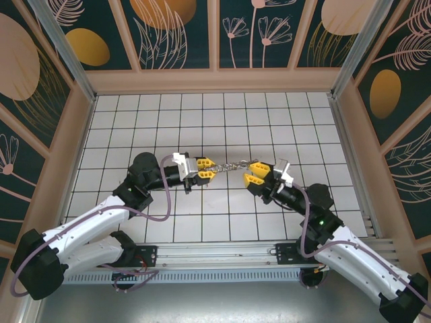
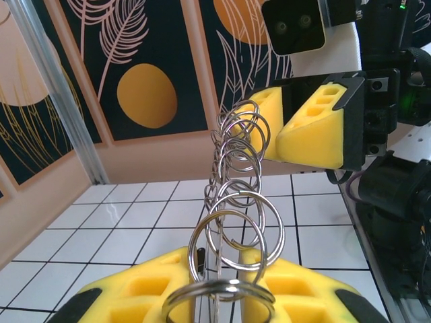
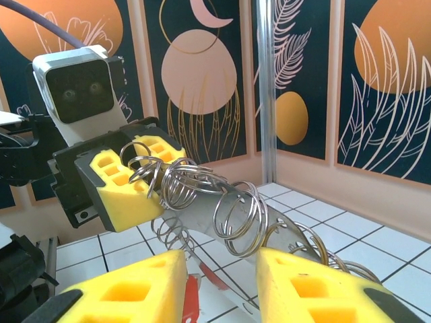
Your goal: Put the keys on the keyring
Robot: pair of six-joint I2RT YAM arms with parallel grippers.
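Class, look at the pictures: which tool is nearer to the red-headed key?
Right. The red-headed key shows low between the fingers of the right tool; the left tool is across from it, clamped on the far end of the ring chain.

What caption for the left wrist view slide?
Chain of silvery metal split rings runs from the yellow-fingered left claw, which grips it, up to the right claw.

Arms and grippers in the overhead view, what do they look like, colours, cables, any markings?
The left arm and right arm have white shells, black joints and a purple cable each. The left gripper and right gripper carry chunky yellow wedge fingers with rectangular holes, on black mounts, beside a white camera block. A green light glows on the right arm.
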